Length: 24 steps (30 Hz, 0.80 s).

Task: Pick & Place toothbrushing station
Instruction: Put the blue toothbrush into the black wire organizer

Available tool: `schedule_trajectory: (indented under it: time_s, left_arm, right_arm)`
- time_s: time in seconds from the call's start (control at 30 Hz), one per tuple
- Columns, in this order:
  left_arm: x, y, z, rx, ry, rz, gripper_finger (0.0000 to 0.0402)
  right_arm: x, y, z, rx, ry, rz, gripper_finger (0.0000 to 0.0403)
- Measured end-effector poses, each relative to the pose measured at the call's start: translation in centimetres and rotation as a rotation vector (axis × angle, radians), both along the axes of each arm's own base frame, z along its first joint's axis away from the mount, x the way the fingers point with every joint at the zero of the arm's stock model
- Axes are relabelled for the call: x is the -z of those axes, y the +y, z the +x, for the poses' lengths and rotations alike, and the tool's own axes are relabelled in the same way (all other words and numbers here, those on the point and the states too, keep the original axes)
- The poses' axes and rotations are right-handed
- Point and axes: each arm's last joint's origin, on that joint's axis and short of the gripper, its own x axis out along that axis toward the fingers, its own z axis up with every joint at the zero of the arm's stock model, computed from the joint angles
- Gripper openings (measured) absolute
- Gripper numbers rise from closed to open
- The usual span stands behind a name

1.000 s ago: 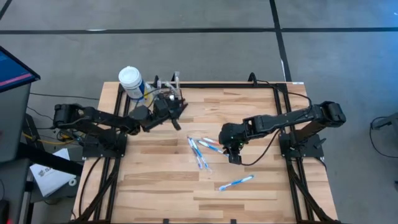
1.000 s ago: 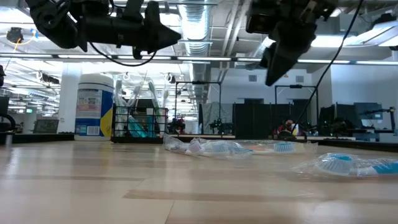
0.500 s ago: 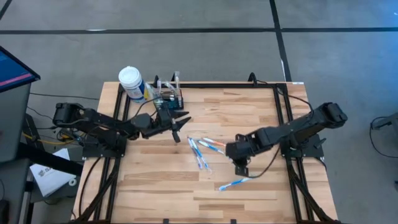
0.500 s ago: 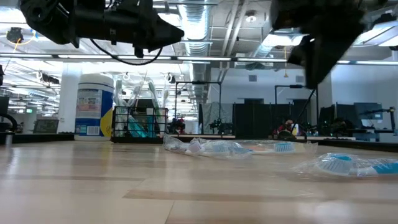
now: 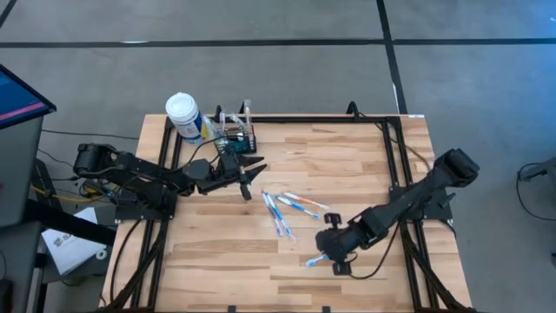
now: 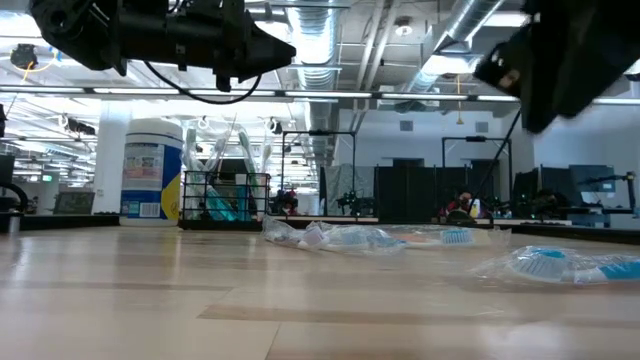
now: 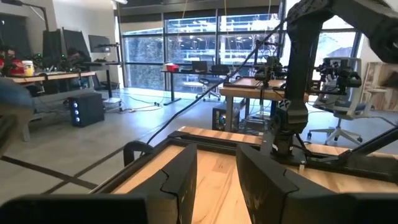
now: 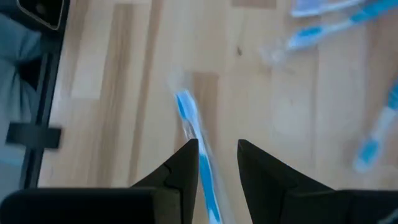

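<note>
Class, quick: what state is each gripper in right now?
Left gripper: open, holding nothing.
Right gripper: open above a toothbrush, not gripping it.

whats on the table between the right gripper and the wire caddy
In the high view, a loose cluster of wrapped toothbrushes lies on the wood between the right gripper and the black wire caddy; the left gripper also hangs there.

Pale wooden plank table (image 5: 347, 156) with a smooth satin sheen, black wire-mesh metal caddy (image 6: 225, 200), glossy clear-wrapped blue plastic toothbrushes (image 5: 284, 209), matt dark gripper fingers (image 8: 186, 163)
</note>
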Motion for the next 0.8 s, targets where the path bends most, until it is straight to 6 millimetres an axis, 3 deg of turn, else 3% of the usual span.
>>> schedule_trajectory:
  time_s: [0.13,0.47,0.8]
  left_arm:
    - [0.0,0.0,0.0,0.000,0.003,0.000,0.0106]
    - [0.1,0.0,0.0,0.000,0.009,0.000,0.0106]
    - [0.2,0.0,0.0,-0.001,0.017,0.000,0.0106]
  right_arm:
    - [2.2,0.7,0.8,-0.010,0.072,-0.034,0.0102]
    - [5.3,1.6,2.1,-0.031,0.106,-0.033,0.0102]
    - [6.2,2.0,2.4,-0.045,0.121,-0.005,0.0102]
